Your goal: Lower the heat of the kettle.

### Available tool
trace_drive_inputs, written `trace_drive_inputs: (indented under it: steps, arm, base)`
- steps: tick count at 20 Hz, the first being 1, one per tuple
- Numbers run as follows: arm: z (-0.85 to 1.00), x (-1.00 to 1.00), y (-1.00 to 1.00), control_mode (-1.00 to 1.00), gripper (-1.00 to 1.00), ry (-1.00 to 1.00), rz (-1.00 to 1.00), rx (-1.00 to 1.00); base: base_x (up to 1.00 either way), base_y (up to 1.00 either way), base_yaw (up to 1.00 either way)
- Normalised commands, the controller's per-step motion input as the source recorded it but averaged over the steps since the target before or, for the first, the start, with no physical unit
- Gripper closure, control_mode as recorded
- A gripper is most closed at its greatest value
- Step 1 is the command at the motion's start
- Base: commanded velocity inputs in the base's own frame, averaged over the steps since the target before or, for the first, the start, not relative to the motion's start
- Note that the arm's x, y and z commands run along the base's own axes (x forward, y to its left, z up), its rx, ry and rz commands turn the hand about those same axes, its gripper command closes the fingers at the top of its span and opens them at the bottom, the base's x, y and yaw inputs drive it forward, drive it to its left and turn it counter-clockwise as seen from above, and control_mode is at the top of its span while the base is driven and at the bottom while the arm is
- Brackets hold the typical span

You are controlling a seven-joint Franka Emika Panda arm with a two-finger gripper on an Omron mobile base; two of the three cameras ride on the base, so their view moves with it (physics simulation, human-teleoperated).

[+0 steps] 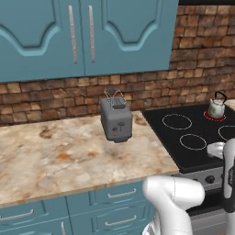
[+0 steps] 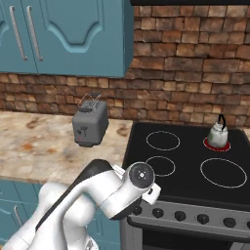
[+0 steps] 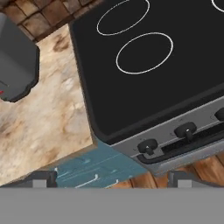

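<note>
Upright silvery kettle (image 1: 215, 108) on glowing rear burner (image 1: 215, 116)

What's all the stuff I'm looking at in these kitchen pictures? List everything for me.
kettle: one, silvery-green with black handle, on the glowing red back-right burner.
stove: one, black top with white burner rings, right of the counter.
knobs: a row, dark, on the stove's grey front panel.
toaster: one, grey, on the counter beside the stove.
counter: one, beige marble.
cabinets: blue, above and below the counter.
wall: brown brick.
arm: one, white, low in front of the stove.
gripper: one, dark tips apart, holding nothing.
</note>
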Motion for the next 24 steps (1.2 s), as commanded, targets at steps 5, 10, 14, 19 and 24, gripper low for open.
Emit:
trace_drive_inputs:
  steps: [5,10,14,19,24]
  arm:
    - [-0.41,-0.14,-0.28,-1.00,-1.00,-0.14,0.00,0.00]
    - [-0.36,-0.20,-0.24,-1.00,-1.00,-0.09,0.00,-0.02]
    - [-0.30,-0.26,-0.42,-1.00,-1.00,-0.18,0.00,0.00]
    - [-0.36,-0.18,-0.43,-1.00,-1.00,-0.20,0.00,0.00]
    - [-0.25,-0.02,-0.42,-1.00,-1.00,-0.22,0.00,0.00]
  base:
    - [0.00,0.00,0.00]
    - [0.00,0.00,0.00]
    - [0.00,0.00,0.00]
    - [0.00,0.00,0.00]
    - [0.00,0.00,0.00]
